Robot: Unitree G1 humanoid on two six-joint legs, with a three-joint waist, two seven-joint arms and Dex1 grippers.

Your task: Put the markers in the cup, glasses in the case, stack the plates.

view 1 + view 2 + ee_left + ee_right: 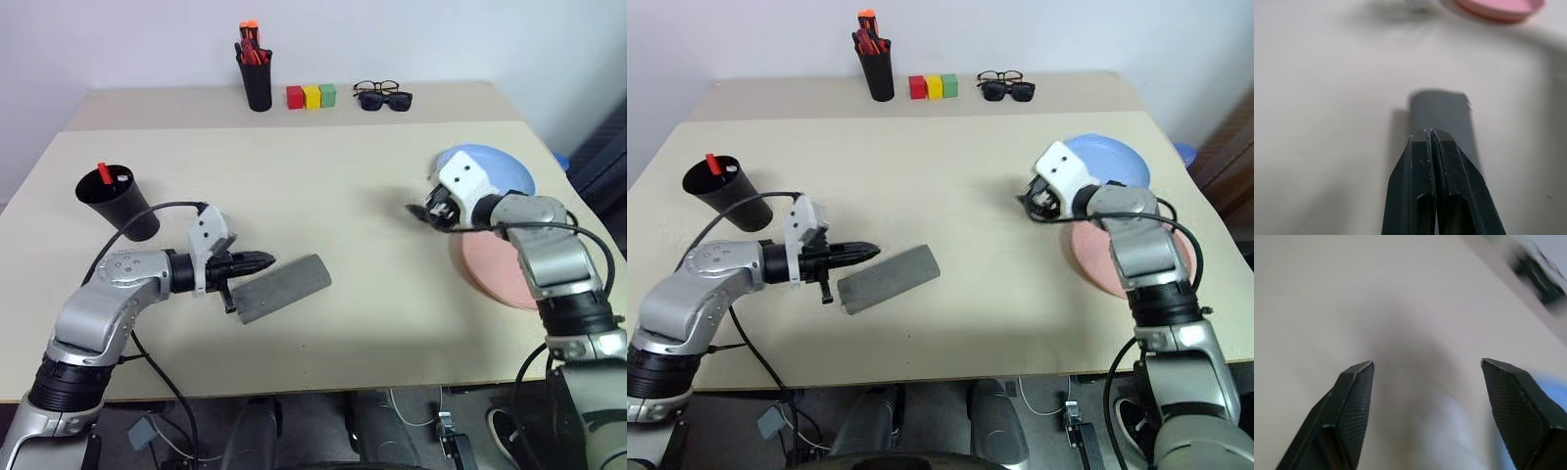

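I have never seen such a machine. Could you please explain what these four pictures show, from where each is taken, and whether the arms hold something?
This is a humanoid robot with two arms. Two pictures come from cameras on its head, looking down at a table. The other two come from a camera on each wrist, looking along its black fingers. The left gripper is shut and holds nothing; it is at the end of a grey glasses case. The right gripper is open and empty, near a blue plate and a pink plate. A black cup holds a red marker. At the back stand a pen holder, three coloured blocks and two pairs of glasses.
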